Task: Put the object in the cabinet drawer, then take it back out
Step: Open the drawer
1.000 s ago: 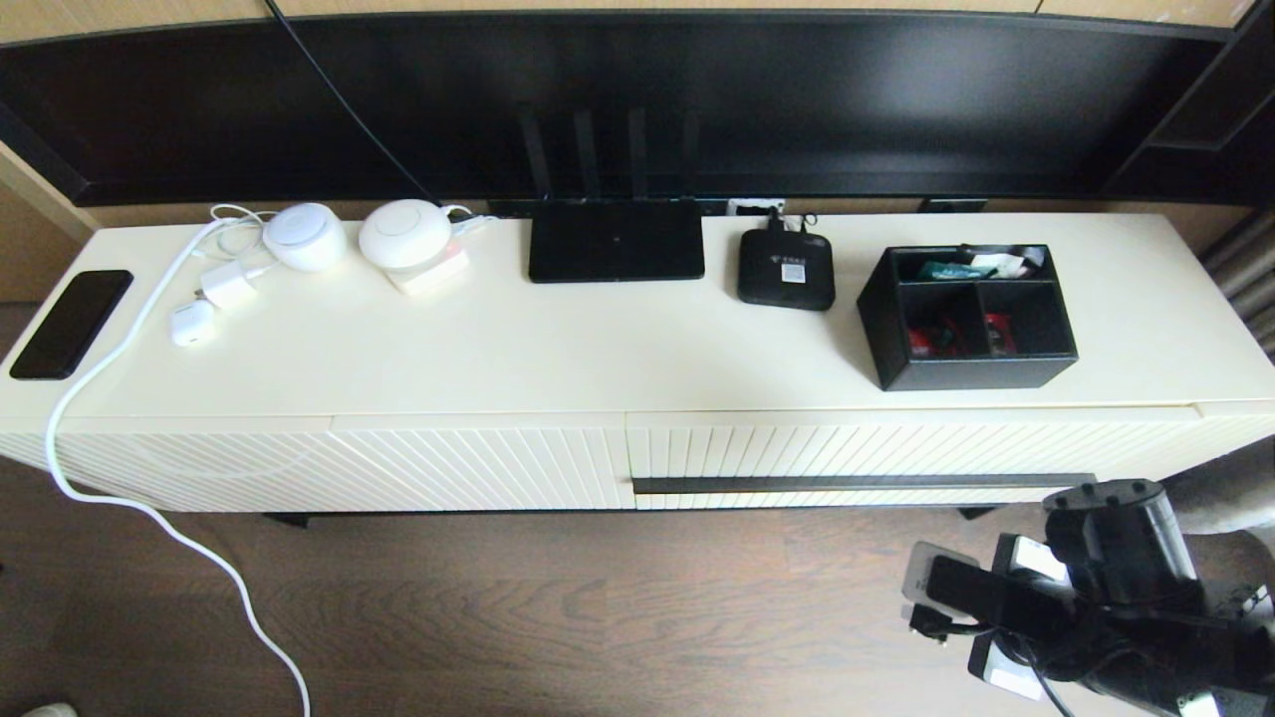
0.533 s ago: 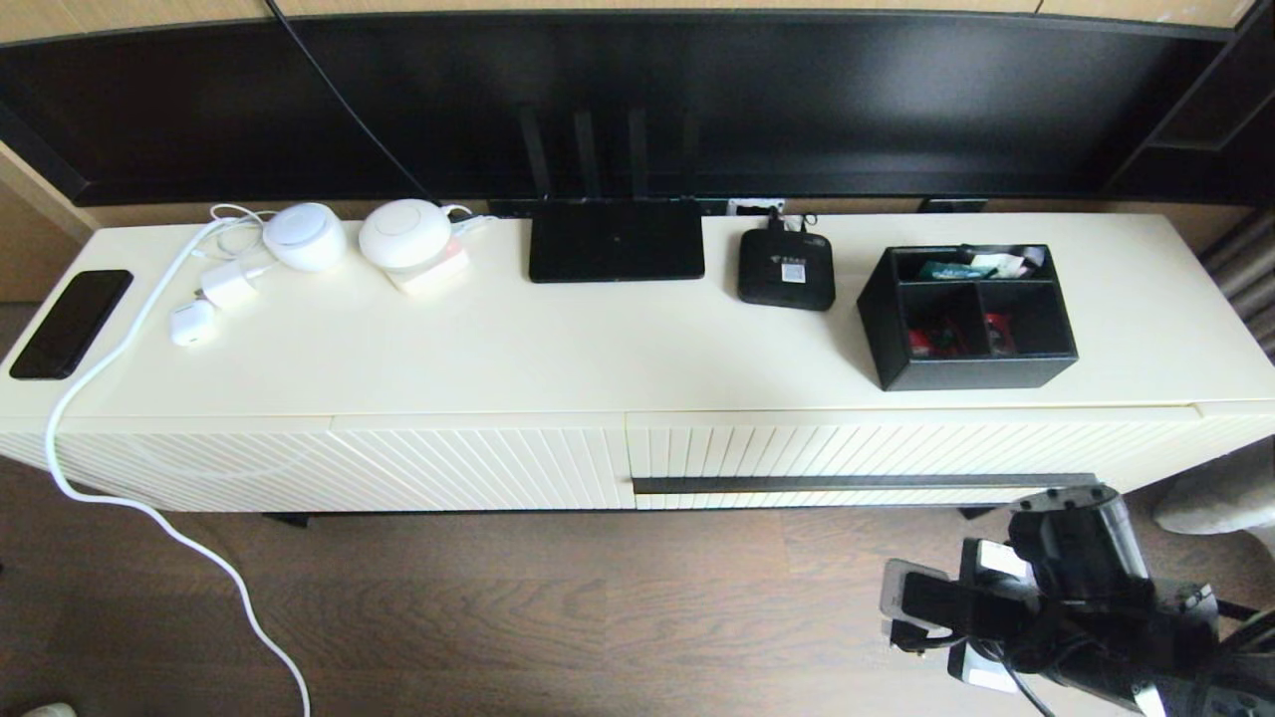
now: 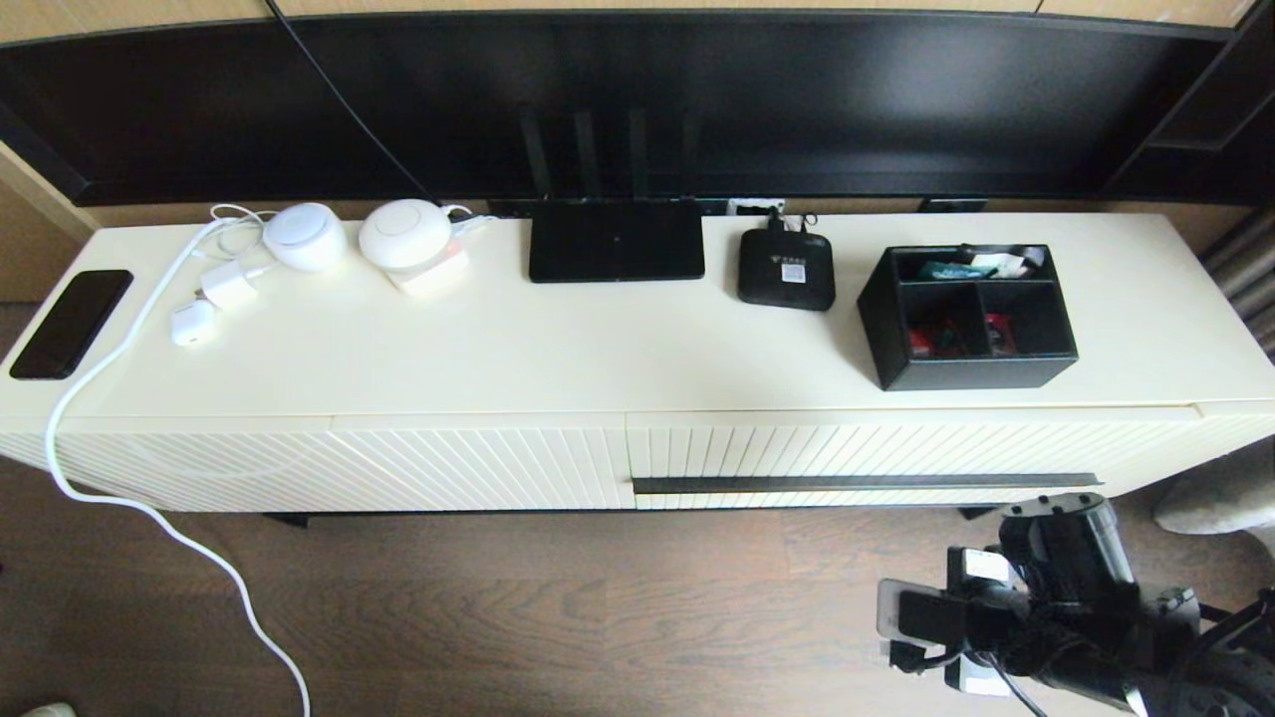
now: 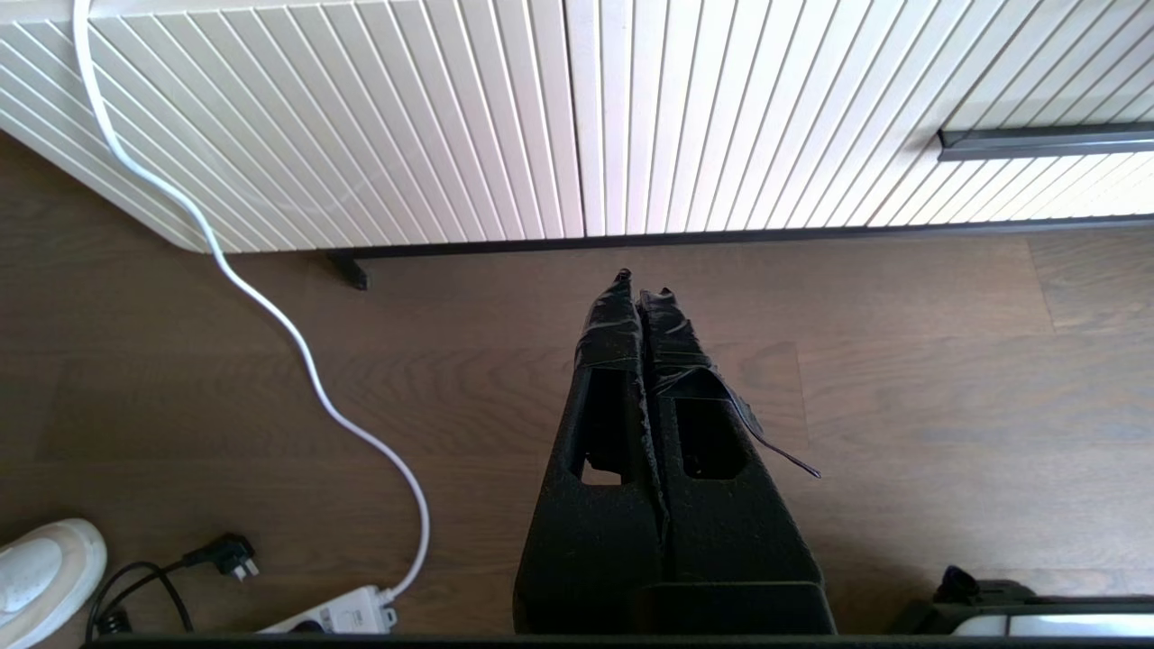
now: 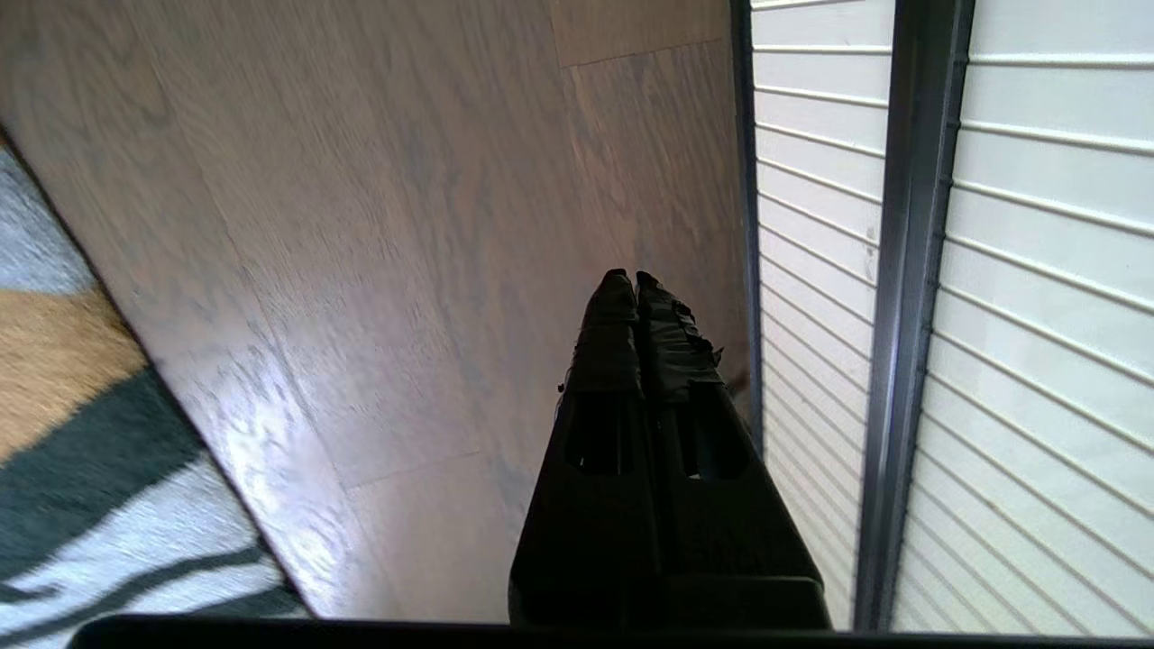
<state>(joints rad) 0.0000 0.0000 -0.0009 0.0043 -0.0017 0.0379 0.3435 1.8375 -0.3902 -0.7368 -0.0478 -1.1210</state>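
The black organiser box [image 3: 966, 317] with red and green packets stands on the cabinet top, right of centre. Below it the cabinet drawer [image 3: 896, 450] is closed, its dark handle bar [image 3: 862, 483] running along the ribbed front. My right arm [image 3: 1056, 597] hangs low over the floor, just in front of the handle's right end. In the right wrist view the right gripper [image 5: 634, 279] is shut and empty, beside the handle bar [image 5: 911, 270] without touching it. The left gripper [image 4: 642, 287] is shut and empty above the floor, short of the cabinet front.
A flat black router [image 3: 616, 241], a small black device [image 3: 786, 269], white chargers [image 3: 229, 284] and a phone [image 3: 70, 324] lie on the cabinet top. A white cable [image 4: 270, 306] trails to a power strip [image 4: 338, 617] on the floor. A striped rug [image 5: 81, 469] lies behind the right arm.
My right arm has shifted leftward and lower in the head view, staying just in front of the handle's right end. The box and the drawer have not moved.
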